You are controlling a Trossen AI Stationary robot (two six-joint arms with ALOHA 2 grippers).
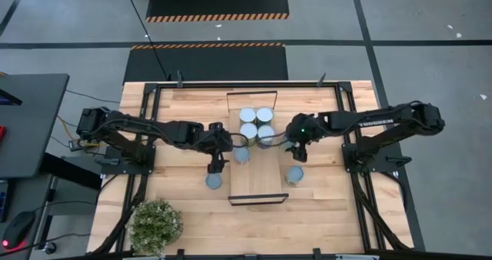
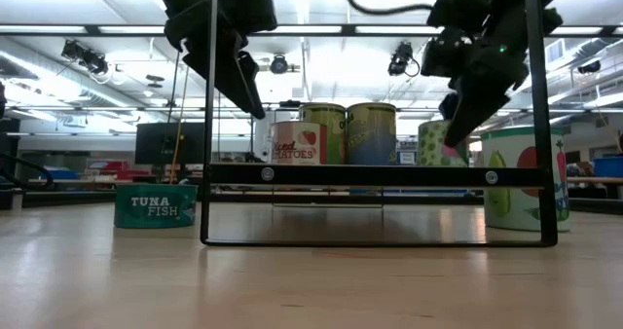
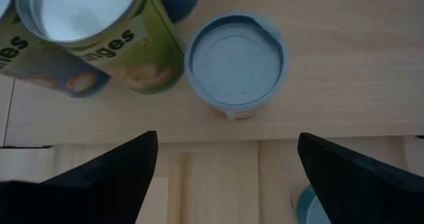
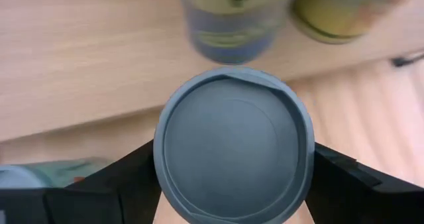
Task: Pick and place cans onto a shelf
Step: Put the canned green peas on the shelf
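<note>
High view shows the long light-wood shelf (image 1: pixel 258 179) with thin black end frames lying on the plank tabletop (image 1: pixel 330 214) between both dark arms. Four silvery-topped cans (image 1: pixel 256 124) cluster at its far end, a fifth (image 1: pixel 241 155) just nearer. The left gripper (image 1: pixel 216 166) hovers at the shelf's left edge, fingers (image 3: pixel 106 177) spread wide and empty — a short tuna can (image 1: pixel 214 181) sits on the table just beside it. The right gripper (image 1: pixel 297 152) hangs above a grey-lidded can (image 4: pixel 233 144) right of the shelf; its fingers flank the lid closely, though contact cannot be told.
</note>
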